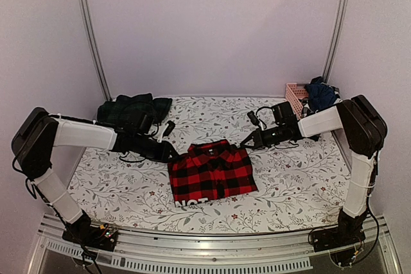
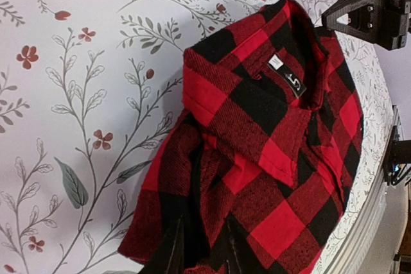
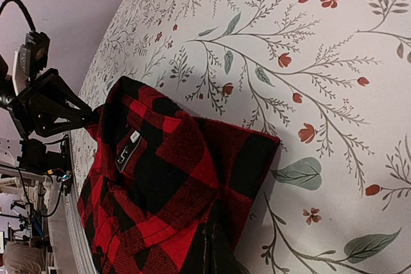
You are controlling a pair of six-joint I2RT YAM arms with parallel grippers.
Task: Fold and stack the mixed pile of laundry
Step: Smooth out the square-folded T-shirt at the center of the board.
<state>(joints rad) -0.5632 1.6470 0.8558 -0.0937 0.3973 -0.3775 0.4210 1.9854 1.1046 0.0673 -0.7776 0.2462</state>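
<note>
On the red-and-black flannel shirt (image 2: 270, 152), inside the collar, a small black neck label (image 2: 295, 82) carries one pale character, an "S" or a "5"; I cannot tell which. Just beside it a little white tag (image 2: 275, 63) has print too small to read. Along the shirt's near edge, white letters (image 1: 191, 202) seem to read "NOT".

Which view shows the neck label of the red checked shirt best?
The left wrist view: the neck label of the red checked shirt is near and sharp. The right wrist view shows the label smaller; from above it is too small.
</note>
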